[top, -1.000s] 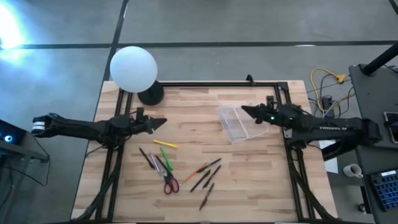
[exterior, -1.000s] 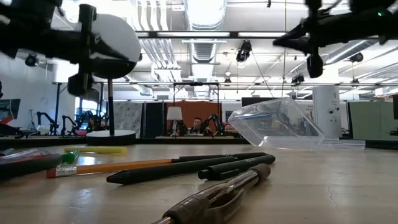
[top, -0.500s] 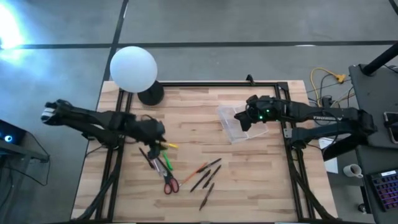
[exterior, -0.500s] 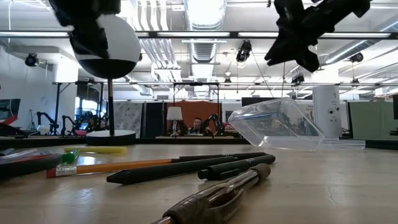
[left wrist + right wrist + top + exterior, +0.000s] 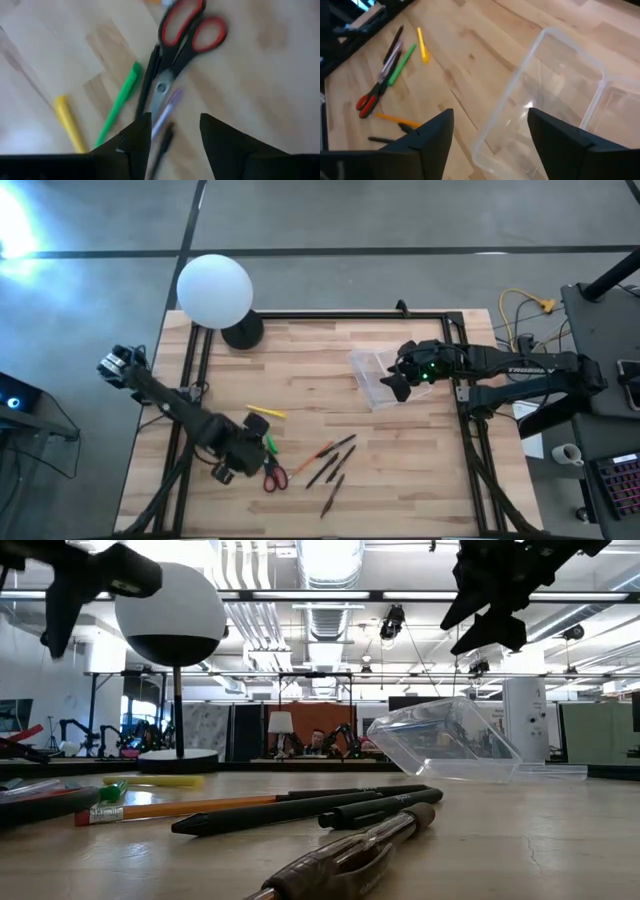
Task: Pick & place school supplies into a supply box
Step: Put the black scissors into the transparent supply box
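The clear supply box (image 5: 372, 380) lies at the table's far right and also shows in the right wrist view (image 5: 555, 95). My right gripper (image 5: 396, 383) hangs open above it, touching nothing. The supplies lie on the bare wood: a yellow pen (image 5: 265, 411), a green pen (image 5: 120, 102), red-handled scissors (image 5: 190, 35), an orange pencil (image 5: 315, 453) and dark pens (image 5: 338, 458). My left gripper (image 5: 245, 450) points down, open, above the green pen and scissors; its fingers (image 5: 135, 142) touch nothing.
A white lamp globe (image 5: 214, 290) on a dark base (image 5: 242, 332) stands at the far left corner. A black frame (image 5: 455, 380) runs along the table's edges. Bare wood lies between the pens and the box (image 5: 445, 745).
My left gripper has swung from the table's left middle toward the near edge and tipped down over the pens and scissors. My right gripper has moved a little toward the near edge and tipped down over the clear box. No supplies have moved.
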